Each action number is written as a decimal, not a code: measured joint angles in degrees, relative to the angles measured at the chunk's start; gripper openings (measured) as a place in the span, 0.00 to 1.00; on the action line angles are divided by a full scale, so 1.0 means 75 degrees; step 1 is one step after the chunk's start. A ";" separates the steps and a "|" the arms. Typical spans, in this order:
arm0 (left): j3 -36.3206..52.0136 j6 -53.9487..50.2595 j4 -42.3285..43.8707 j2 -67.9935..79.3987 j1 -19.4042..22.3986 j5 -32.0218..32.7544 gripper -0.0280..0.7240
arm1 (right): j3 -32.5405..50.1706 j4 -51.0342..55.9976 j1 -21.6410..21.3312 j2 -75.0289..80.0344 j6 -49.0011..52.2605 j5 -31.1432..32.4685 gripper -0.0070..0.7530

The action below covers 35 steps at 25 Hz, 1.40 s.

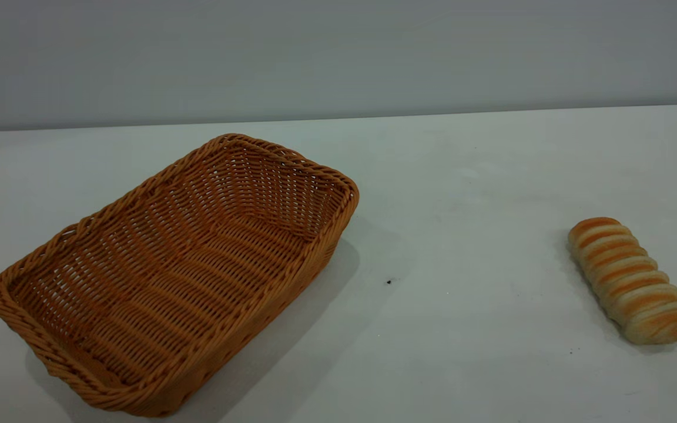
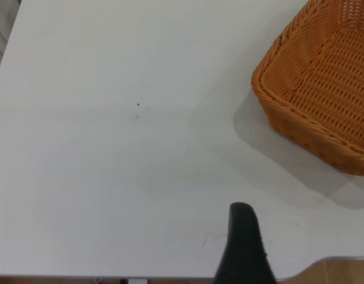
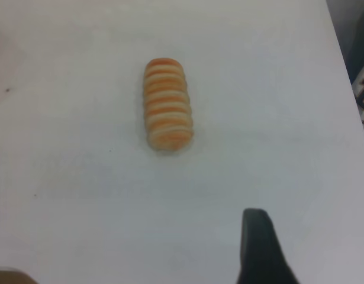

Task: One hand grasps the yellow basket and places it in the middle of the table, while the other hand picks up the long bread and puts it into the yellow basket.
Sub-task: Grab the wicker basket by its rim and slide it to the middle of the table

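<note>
The yellow basket (image 1: 174,276) is a large orange-tan wicker basket that stands empty on the left half of the white table (image 1: 462,176), set at an angle. The long bread (image 1: 629,279) lies on the table at the far right, well apart from the basket. Neither gripper shows in the exterior view. In the left wrist view a black part of my left gripper (image 2: 244,248) hangs above bare table, with a corner of the basket (image 2: 318,89) off to one side. In the right wrist view a black part of my right gripper (image 3: 258,248) is above the table, short of the bread (image 3: 167,103).
A tiny dark speck (image 1: 389,282) marks the table between basket and bread. A grey wall stands behind the table's far edge. The left wrist view shows the table's near edge (image 2: 170,277). The right wrist view shows the table's side edge (image 3: 341,53).
</note>
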 joint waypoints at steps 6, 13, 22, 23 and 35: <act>0.0000 0.0000 0.0000 0.0000 0.0000 0.0000 0.83 | 0.0000 0.0000 0.0000 0.0000 0.0000 0.0000 0.64; 0.0000 0.0000 0.0000 0.0000 0.0000 0.0000 0.83 | 0.0000 0.0000 0.0000 0.0000 0.0000 0.0000 0.64; 0.0000 0.0000 0.0000 0.0000 0.0000 0.0000 0.83 | 0.0000 0.0000 0.0000 0.0000 0.0000 0.0000 0.64; 0.0000 0.0000 0.0000 0.0000 0.0000 0.0000 0.83 | 0.0000 0.0000 0.0000 0.0000 0.0000 0.0000 0.64; 0.0000 0.0000 0.0000 0.0000 -0.0123 0.0000 0.83 | 0.0000 0.0000 0.0000 0.0000 0.0000 0.0000 0.64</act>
